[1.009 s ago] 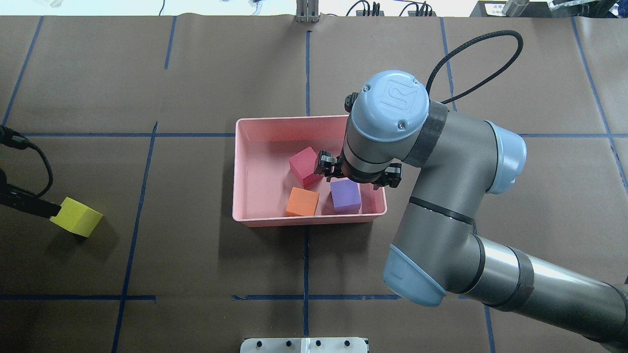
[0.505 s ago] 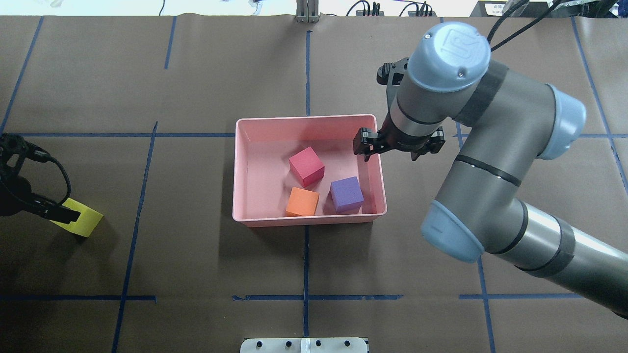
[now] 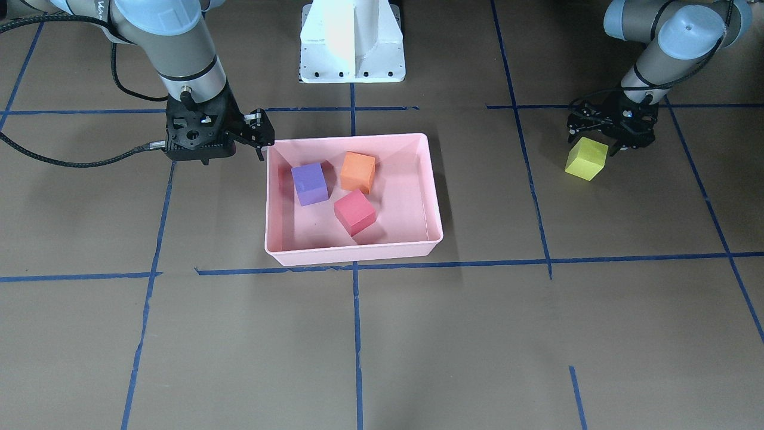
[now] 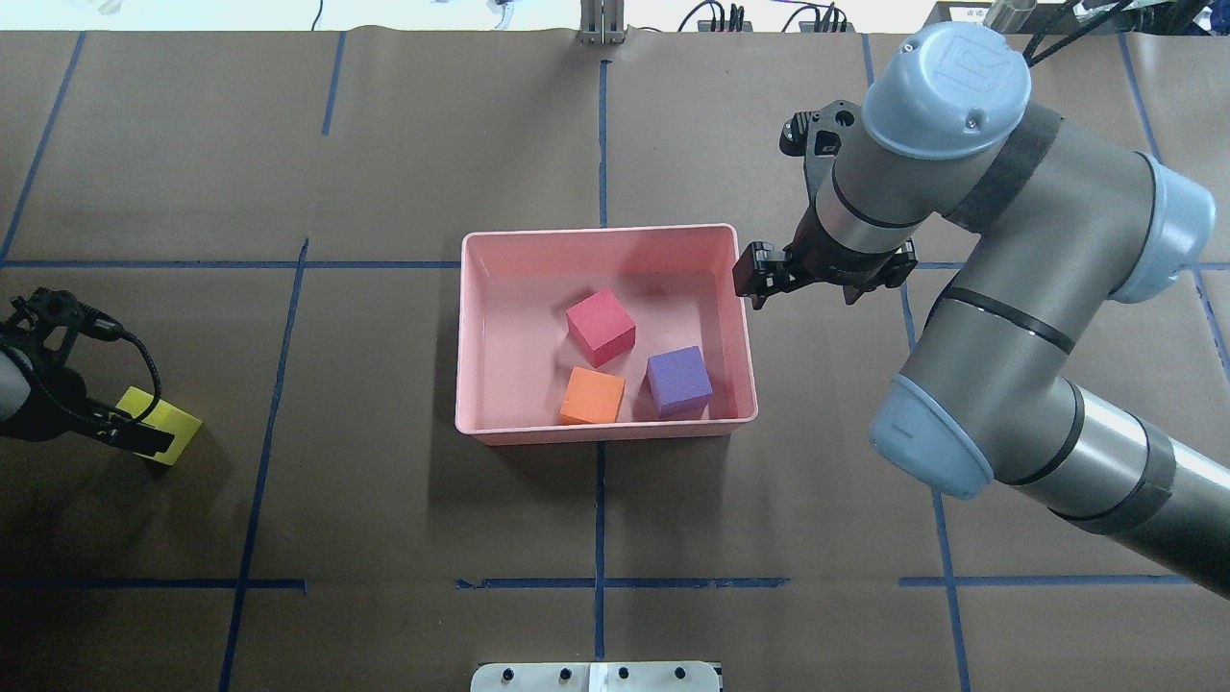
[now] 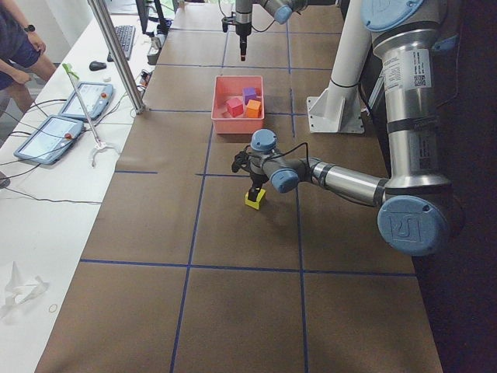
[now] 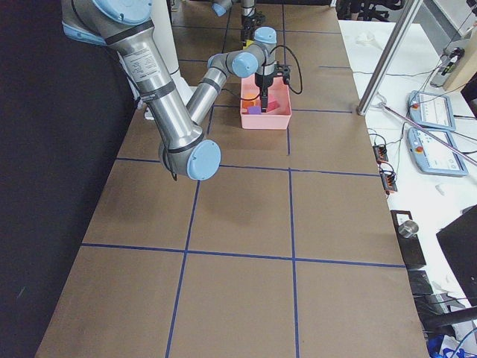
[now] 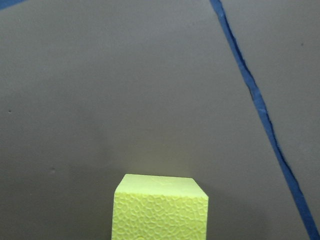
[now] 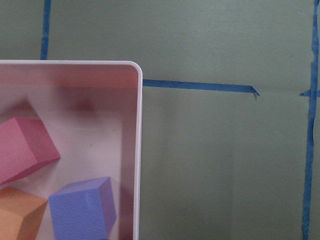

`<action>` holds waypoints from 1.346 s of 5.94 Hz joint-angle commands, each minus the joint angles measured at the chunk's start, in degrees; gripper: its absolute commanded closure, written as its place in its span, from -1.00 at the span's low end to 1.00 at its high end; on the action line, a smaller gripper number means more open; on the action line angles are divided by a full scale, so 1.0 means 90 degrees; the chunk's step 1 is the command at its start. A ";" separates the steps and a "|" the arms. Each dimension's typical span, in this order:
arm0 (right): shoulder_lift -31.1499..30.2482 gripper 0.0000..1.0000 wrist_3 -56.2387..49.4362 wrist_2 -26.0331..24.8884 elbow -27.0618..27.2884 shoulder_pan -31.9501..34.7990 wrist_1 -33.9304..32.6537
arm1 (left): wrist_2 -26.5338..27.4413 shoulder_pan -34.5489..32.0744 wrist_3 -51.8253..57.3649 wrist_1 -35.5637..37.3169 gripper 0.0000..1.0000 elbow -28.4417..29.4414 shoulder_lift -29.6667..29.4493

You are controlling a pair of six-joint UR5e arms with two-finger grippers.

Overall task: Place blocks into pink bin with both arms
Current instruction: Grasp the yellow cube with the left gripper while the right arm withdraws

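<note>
Overhead exterior: left end effector (image 4: pixel 136 434) half-hides yellow-green block (image 4: pixel 179 423), grip unclear; right end effector (image 4: pixel 826 279) spread.

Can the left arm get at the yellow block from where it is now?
Probably yes: the left gripper is right at the yellow block, and nothing else stands near it.

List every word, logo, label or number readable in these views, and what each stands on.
"UR" logo, raised, on the right arm's blue joint cap.
"UR" logo again on the left arm's blue joint cap.
A white sticker with a square code on the left arm: too small to read.
No text on the pink bin.
</note>
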 commanded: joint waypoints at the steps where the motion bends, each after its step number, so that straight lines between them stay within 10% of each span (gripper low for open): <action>1: -0.0089 -0.99 -0.0008 0.0002 0.0005 0.0005 0.0029 | 0.0006 0.0022 -0.0014 0.0000 -1.00 0.0253 -0.0193; 3: -0.0138 -0.99 -0.0076 0.0012 0.0015 0.0005 0.0039 | -0.0052 0.0168 -0.0033 0.0000 -1.00 0.0597 -0.0419; 4: -0.0138 -0.99 -0.0154 0.0012 0.0015 0.0043 0.0039 | -0.0082 0.0169 -0.0033 0.0019 -0.58 0.0588 -0.0429; 5: -0.0148 -0.99 -0.0415 0.0022 0.0015 0.0111 0.0039 | -0.0101 0.0159 -0.0033 0.0078 0.27 0.0491 -0.0419; 8: -0.0838 -0.99 -0.2352 0.0605 0.0005 0.1084 0.0059 | -0.0434 -0.0142 -0.0723 0.0881 0.41 -0.0307 -0.0893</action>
